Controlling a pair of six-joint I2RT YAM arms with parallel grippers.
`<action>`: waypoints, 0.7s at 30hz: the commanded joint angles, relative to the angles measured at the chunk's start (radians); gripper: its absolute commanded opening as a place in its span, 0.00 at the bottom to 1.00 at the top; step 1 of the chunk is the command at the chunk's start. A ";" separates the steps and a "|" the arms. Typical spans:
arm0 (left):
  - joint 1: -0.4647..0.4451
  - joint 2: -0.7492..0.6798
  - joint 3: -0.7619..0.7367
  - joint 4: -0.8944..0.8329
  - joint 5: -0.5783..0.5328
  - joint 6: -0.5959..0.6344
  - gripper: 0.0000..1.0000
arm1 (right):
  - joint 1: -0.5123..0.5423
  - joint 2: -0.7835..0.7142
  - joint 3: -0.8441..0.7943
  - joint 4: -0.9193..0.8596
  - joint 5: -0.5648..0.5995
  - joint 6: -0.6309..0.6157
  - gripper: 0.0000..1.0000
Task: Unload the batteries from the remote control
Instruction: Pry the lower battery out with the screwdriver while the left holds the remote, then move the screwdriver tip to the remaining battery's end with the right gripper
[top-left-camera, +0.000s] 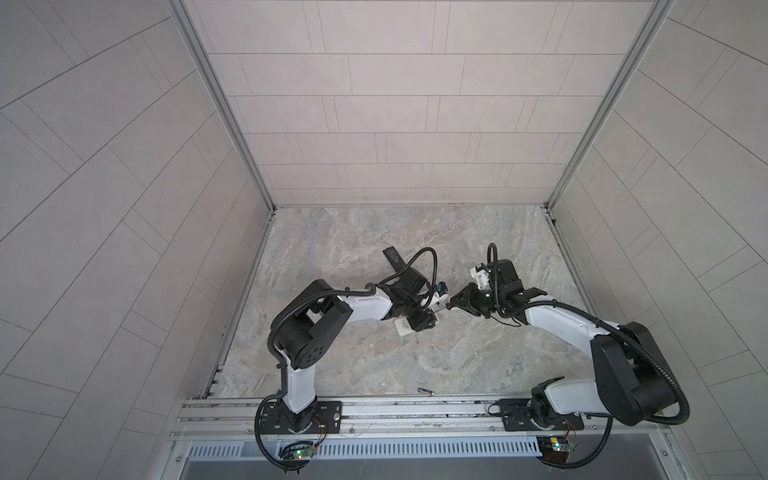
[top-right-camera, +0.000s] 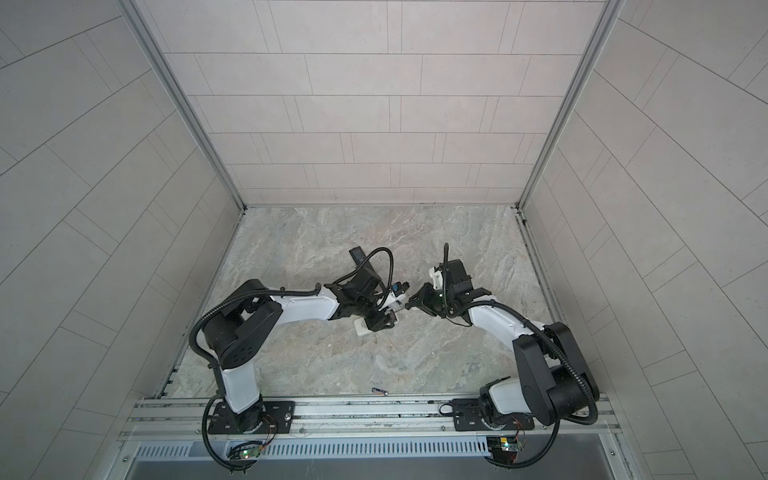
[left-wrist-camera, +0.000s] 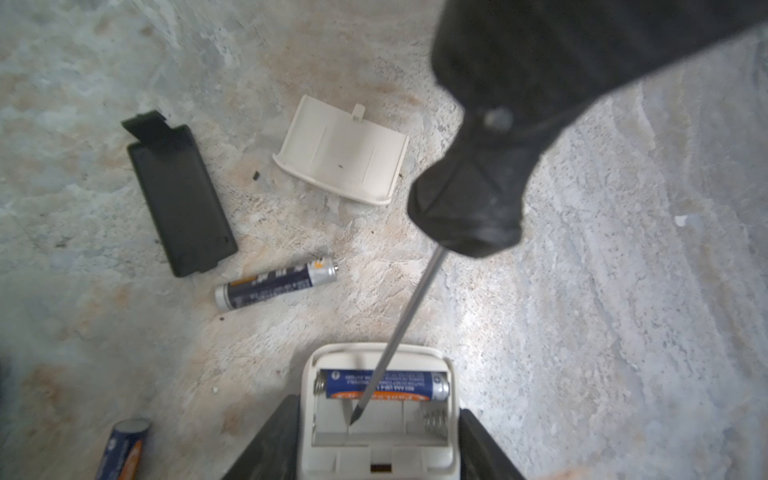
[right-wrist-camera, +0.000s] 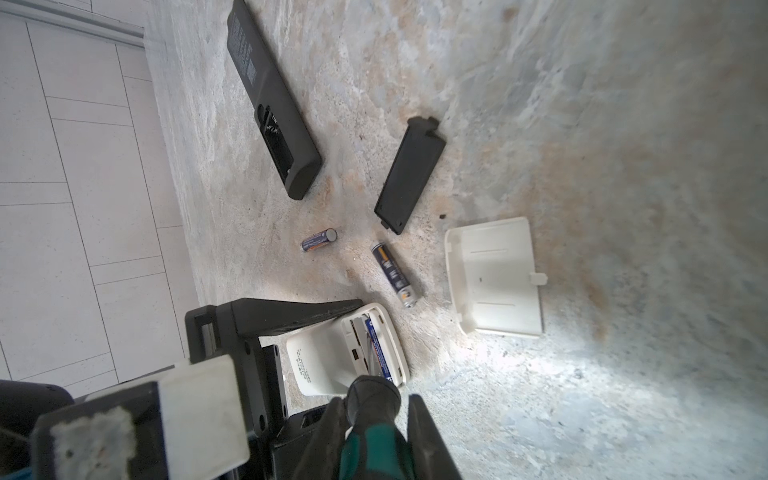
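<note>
My left gripper (left-wrist-camera: 378, 440) is shut on the white remote control (left-wrist-camera: 380, 457), its black fingers (left-wrist-camera: 270, 440) against both sides. The battery bay faces up and is uncovered. One blue battery (left-wrist-camera: 386, 384) lies in the far slot; the near slot is empty. My right gripper (right-wrist-camera: 374, 419) is shut on a green-handled screwdriver (right-wrist-camera: 374, 451). The screwdriver's tip (left-wrist-camera: 354, 419) rests in the empty slot, right beside the battery. Loose batteries (right-wrist-camera: 319, 240) (right-wrist-camera: 394, 274) lie on the table nearby. In both top views the grippers (top-left-camera: 424, 320) (top-left-camera: 451, 303) meet mid-table.
A black remote (right-wrist-camera: 274, 104) lies bay up further back. A black cover (right-wrist-camera: 409, 174) and a white cover (right-wrist-camera: 494, 276) lie beside the loose batteries. Another battery (top-left-camera: 425, 390) (top-right-camera: 379, 390) rests near the table's front rail. Tiled walls enclose three sides.
</note>
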 joint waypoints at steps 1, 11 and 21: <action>-0.010 0.041 -0.001 -0.077 0.025 0.019 0.48 | 0.012 -0.013 -0.006 -0.055 0.075 -0.019 0.00; -0.006 0.032 0.016 -0.104 0.008 0.010 0.48 | 0.015 -0.153 0.050 -0.154 0.176 -0.158 0.01; -0.001 0.015 -0.014 -0.083 0.031 0.030 0.49 | 0.065 -0.196 0.070 -0.172 0.192 -0.297 0.01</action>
